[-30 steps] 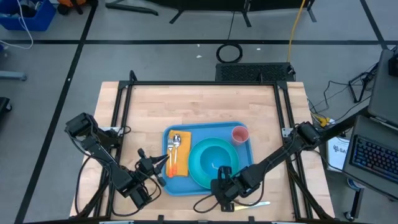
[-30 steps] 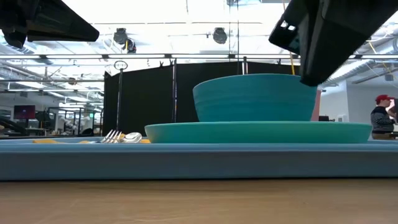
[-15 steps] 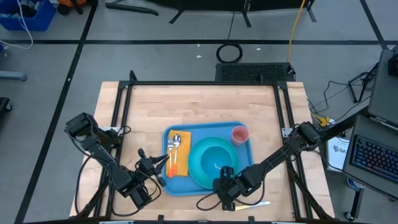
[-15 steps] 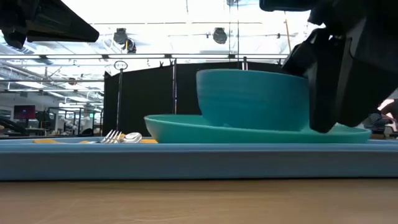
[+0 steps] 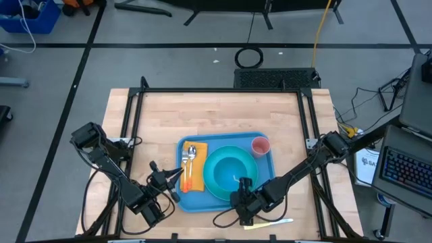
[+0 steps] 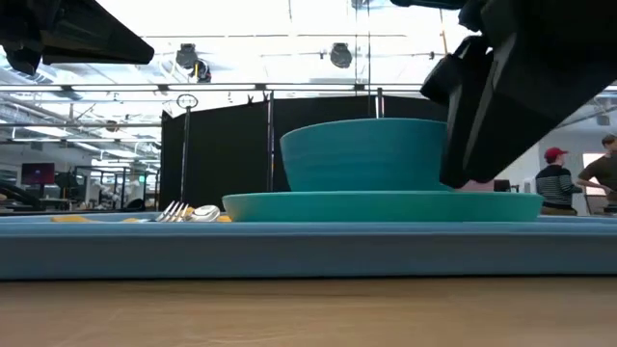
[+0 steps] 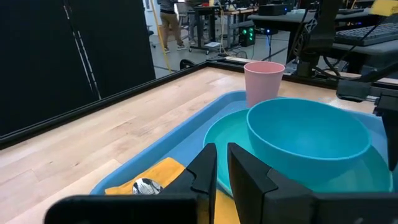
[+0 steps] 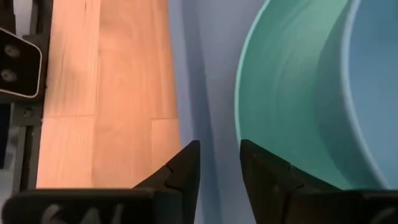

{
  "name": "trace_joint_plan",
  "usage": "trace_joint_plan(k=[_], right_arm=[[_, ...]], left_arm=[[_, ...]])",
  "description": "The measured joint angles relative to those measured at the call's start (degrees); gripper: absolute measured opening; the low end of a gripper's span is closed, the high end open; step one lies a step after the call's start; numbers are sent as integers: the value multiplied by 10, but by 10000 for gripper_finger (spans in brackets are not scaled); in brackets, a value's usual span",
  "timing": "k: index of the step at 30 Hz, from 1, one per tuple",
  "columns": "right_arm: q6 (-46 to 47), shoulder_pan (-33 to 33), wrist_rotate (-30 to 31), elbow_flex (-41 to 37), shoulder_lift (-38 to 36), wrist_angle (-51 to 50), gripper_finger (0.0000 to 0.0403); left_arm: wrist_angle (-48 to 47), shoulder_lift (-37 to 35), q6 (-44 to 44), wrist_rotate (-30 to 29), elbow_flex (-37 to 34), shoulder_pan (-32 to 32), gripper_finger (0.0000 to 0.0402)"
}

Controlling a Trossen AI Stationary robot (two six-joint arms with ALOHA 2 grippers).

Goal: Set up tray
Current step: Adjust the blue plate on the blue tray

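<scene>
the tray (image 5: 185,148) sits mid-table, toward the near edge, holding plate (image 5: 214,183), bowl (image 5: 228,170), cup (image 5: 260,146) and cutlery. the right gripper (image 5: 244,188), jaws part open and empty, hovers at the plate's near rim; a careless lift could snag and tip it. the left gripper (image 5: 177,183), jaws narrow, waits by the fork (image 5: 190,160).

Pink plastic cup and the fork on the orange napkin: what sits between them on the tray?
High view: the round teal plate carrying the teal bowl lies between the pink plastic cup and the fork, all on the blue rectangular tray.

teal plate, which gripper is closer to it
Right. The right gripper hangs over the teal plate's near rim, fingers apart. The left gripper sits beyond the tray's napkin side, farther off.
</scene>
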Motion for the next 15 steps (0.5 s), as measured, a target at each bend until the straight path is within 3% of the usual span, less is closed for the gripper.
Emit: trace_joint_plan(k=[15], right_arm=[[-39, -20, 17, -5, -1, -8, 100]], left_arm=[[0, 0, 0, 0, 0, 0, 44]])
